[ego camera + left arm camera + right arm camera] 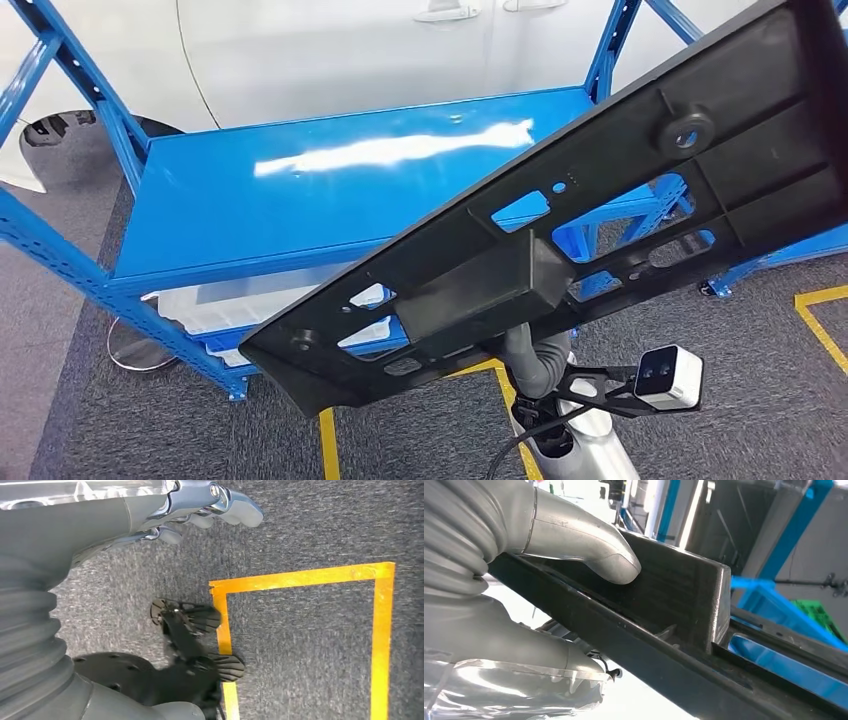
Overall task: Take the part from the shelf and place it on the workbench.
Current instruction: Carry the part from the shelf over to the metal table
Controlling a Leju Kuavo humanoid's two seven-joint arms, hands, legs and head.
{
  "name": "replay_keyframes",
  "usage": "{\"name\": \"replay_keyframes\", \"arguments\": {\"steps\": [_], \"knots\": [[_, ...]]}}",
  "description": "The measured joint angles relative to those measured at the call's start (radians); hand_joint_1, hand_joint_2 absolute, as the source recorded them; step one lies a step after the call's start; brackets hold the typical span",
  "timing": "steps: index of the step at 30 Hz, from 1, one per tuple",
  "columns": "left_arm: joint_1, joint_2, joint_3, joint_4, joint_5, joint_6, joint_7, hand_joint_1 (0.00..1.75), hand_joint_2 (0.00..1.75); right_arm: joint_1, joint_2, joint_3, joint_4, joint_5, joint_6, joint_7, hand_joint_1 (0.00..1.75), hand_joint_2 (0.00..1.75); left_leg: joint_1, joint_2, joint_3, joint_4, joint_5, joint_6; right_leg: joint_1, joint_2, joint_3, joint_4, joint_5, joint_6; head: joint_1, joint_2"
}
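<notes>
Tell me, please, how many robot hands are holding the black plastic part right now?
1. The right hand grips the black plastic part, thumb pressed on its ridge. The left hand hangs over the carpet, holding nothing.

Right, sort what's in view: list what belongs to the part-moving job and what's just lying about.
Belongs to the job:
- black part, long, with cut-outs, held tilted
- right hand, thumb pressed on the part
- blue shelf, top board bare

Just lying about:
- clear bin on the lower level
- white car behind
- yellow floor tape
- left hand, holding nothing
</notes>
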State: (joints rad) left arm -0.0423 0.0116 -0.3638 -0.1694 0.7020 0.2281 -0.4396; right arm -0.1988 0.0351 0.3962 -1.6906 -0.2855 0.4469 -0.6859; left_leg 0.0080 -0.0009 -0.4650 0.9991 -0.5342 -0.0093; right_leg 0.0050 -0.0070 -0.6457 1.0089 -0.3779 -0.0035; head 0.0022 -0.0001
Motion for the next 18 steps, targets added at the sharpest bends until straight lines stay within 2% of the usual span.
{"name": "replay_keyframes", "arguments": {"steps": [2, 3, 4, 5, 7, 8, 9, 10, 11, 12, 13, 14, 15, 16, 17, 18], "knots": [[0.002, -0.001, 0.0, 0.0, 0.001, 0.0, -0.003, 0.0, 1.75, 0.003, 0.0, -0.003, 0.0, -0.001, 0.011, 0.0, 1.75, 1.75, -0.001, 0.001, -0.006, -0.011, 0.01, 0.01, -0.003, 0.0, -0.003, -0.001, 0.012, 0.013, -0.001, 0.0], [0.002, -0.001, 0.0, 0.0, 0.002, 0.0, -0.004, 0.0, 1.75, 0.004, 0.0, -0.006, 0.0, -0.001, 0.016, 0.0, 1.75, 1.75, 0.0, 0.003, -0.013, -0.012, 0.02, 0.017, -0.004, 0.001, -0.008, 0.006, 0.002, 0.019, -0.002, 0.0], [0.002, -0.002, 0.0, 0.0, 0.002, 0.001, -0.006, 0.0, 1.75, 0.005, 0.0, -0.011, 0.0, -0.001, 0.019, 0.0, 1.75, 1.75, 0.002, 0.006, -0.022, -0.014, 0.031, 0.024, -0.006, 0.003, -0.019, 0.029, -0.027, 0.025, -0.001, 0.0], [0.002, -0.003, 0.0, 0.0, 0.003, 0.002, -0.007, 0.0, 1.75, 0.006, 0.0, -0.015, 0.0, -0.001, 0.021, 0.0, 1.75, 1.75, 0.004, 0.009, -0.035, -0.016, 0.044, 0.03, -0.009, 0.004, -0.036, 0.073, -0.073, 0.03, -0.001, 0.0], [0.002, -0.003, 0.0, 0.0, 0.005, 0.004, -0.01, 0.0, 1.75, 0.007, 0.0, -0.024, 0.001, -0.001, 0.024, 0.0, 1.75, 1.75, 0.003, 0.01, -0.066, -0.014, 0.068, 0.035, -0.014, 0.005, -0.076, 0.207, -0.171, 0.04, 0.0, 0.0], [0.003, -0.003, 0.0, 0.0, 0.006, 0.005, -0.01, 0.0, 1.75, 0.008, 0.0, -0.028, 0.002, -0.001, 0.026, 0.0, 1.75, 1.75, 0.003, 0.01, -0.083, -0.012, 0.08, 0.035, -0.016, 0.005, -0.087, 0.267, -0.192, 0.044, 0.0, 0.0], [0.003, -0.003, 0.0, 0.0, 0.007, 0.005, -0.01, 0.0, 1.75, 0.008, 0.0, -0.031, 0.003, -0.001, 0.028, 0.0, 1.75, 1.75, 0.003, 0.01, -0.1, -0.01, 0.092, 0.034, -0.017, 0.005, -0.084, 0.3, -0.189, 0.046, 0.0, 0.0], [0.003, -0.003, 0.0, 0.0, 0.008, 0.005, -0.01, 0.0, 1.75, 0.009, 0.0, -0.034, 0.003, -0.001, 0.03, 0.0, 1.75, 1.75, 0.003, 0.01, -0.116, -0.007, 0.102, 0.032, -0.019, 0.005, -0.063, 0.297, -0.167, 0.047, 0.0, 0.0], [0.003, -0.003, 0.0, 0.0, 0.008, 0.005, -0.01, 0.0, 1.75, 0.009, 0.0, -0.037, 0.004, -0.001, 0.032, 0.0, 1.75, 1.75, 0.003, 0.01, -0.131, -0.005, 0.112, 0.029, -0.02, 0.005, -0.023, 0.257, -0.138, 0.046, 0.0, 0.0], [0.003, -0.003, 0.0, 0.0, 0.008, 0.005, -0.01, 0.0, 1.75, 0.008, 0.0, -0.039, 0.004, 0.0, 0.033, 0.0, 1.75, 1.75, 0.003, 0.01, -0.142, -0.002, 0.121, 0.026, -0.02, 0.005, 0.033, 0.188, -0.12, 0.042, 0.0, 0.0], [0.003, -0.003, 0.0, 0.0, 0.008, 0.005, -0.01, 0.0, 1.75, 0.006, 0.0, -0.041, 0.003, 0.002, 0.034, 0.0, 1.75, 1.75, 0.002, 0.009, -0.151, 0.001, 0.128, 0.022, -0.018, 0.005, 0.094, 0.104, -0.12, 0.037, 0.0, 0.0], [0.003, -0.003, 0.0, 0.0, 0.009, 0.006, -0.01, 0.0, 1.75, 0.005, 0.0, -0.044, 0.002, 0.005, 0.033, 0.0, 1.75, 1.75, 0.001, 0.009, -0.156, 0.002, 0.137, 0.017, -0.015, 0.005, 0.14, 0.036, -0.128, 0.03, -0.001, 0.0], [0.003, -0.003, 0.0, 0.0, 0.01, 0.007, -0.01, 0.0, 1.75, 0.003, 0.001, -0.046, 0.001, 0.008, 0.033, 0.0, 1.75, 1.75, 0.001, 0.009, -0.159, 0.001, 0.145, 0.011, -0.012, 0.005, 0.169, -0.01, -0.138, 0.023, 0.0, 0.0], [0.003, -0.003, 0.001, 0.0, 0.011, 0.009, -0.01, 0.0, 1.75, 0.003, 0.001, -0.049, 0.0, 0.011, 0.033, 0.0, 1.75, 1.75, 0.001, 0.009, -0.161, -0.002, 0.155, 0.005, -0.008, 0.005, 0.177, -0.03, -0.142, 0.016, 0.001, 0.0], [0.005, -0.003, 0.001, 0.001, 0.012, 0.01, -0.01, 0.0, 1.75, 0.004, 0.001, -0.051, 0.0, 0.014, 0.033, 0.0, 1.75, 1.75, 0.001, 0.008, -0.163, -0.006, 0.163, -0.001, -0.008, 0.005, 0.17, -0.033, -0.134, 0.008, 0.003, 0.0], [0.006, -0.002, 0.001, 0.001, 0.014, 0.012, -0.009, 0.0, 1.75, 0.004, 0.001, -0.054, 0.0, 0.015, 0.033, 0.0, 1.75, 1.75, 0.003, 0.008, -0.169, -0.002, 0.159, -0.007, -0.009, 0.003, 0.162, -0.036, -0.123, 0.0, 0.005, 0.0]]}}
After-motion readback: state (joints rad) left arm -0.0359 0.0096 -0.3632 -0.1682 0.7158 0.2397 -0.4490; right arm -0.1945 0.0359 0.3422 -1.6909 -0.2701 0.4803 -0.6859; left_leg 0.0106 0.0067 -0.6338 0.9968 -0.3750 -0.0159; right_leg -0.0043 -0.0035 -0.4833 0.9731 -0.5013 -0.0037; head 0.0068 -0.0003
